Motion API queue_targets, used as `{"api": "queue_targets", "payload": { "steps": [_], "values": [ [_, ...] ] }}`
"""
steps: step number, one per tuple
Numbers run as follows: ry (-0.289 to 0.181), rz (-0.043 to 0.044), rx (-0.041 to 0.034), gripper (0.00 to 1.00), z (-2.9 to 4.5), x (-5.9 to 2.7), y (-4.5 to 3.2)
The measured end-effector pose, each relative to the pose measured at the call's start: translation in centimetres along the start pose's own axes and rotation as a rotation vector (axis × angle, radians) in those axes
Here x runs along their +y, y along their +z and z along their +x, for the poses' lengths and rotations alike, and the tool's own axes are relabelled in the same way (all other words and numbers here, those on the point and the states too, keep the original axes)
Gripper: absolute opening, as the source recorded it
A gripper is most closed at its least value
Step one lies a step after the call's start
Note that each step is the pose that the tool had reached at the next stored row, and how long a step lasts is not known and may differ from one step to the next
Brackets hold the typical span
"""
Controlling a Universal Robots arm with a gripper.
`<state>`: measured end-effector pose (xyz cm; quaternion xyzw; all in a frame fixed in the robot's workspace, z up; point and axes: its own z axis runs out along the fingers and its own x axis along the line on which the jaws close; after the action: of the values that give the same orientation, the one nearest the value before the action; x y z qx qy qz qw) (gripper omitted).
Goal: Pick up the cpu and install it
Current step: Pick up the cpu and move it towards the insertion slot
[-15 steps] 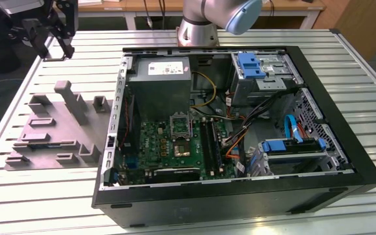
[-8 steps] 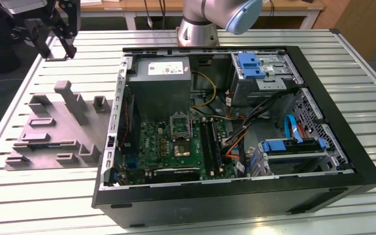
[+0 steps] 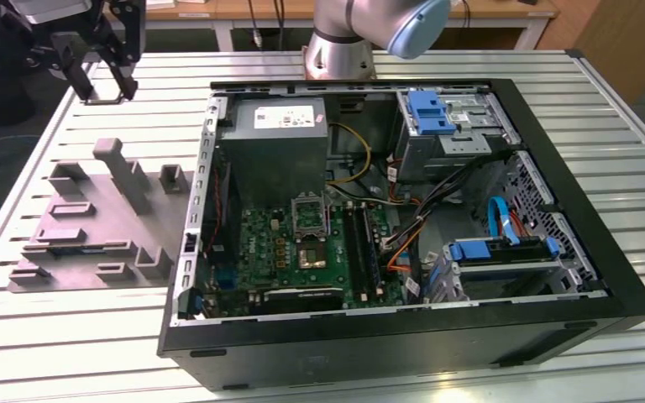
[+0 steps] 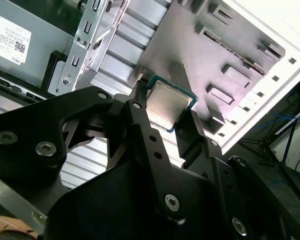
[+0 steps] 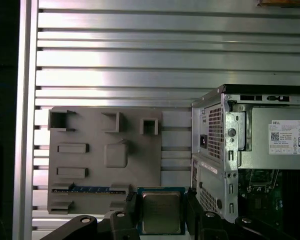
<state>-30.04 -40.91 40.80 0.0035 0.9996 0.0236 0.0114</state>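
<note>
Hanging at the exterior view's far left above the slatted table (image 3: 76,336), the gripper (image 3: 103,84) pinches the cpu (image 4: 170,104) by two opposite edges, its silver top facing both wrist cameras. Close by on the table lies a grey plastic fixture (image 3: 98,227) — further right sits the open computer case (image 3: 591,243), with the dark socket (image 3: 309,215) on its green board.

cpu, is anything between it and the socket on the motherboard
The cpu sits clamped in the end effector, outside the open case. The case's side wall stands between it and the socket; nothing else seems to lie over the socket.
</note>
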Motion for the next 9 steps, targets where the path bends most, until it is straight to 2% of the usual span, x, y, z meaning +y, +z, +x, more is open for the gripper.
{"api": "queue_targets", "payload": {
  "steps": [9],
  "values": [
    [0.0,0.0,0.0,0.47,-0.73,0.01,0.02]
  ]
}}
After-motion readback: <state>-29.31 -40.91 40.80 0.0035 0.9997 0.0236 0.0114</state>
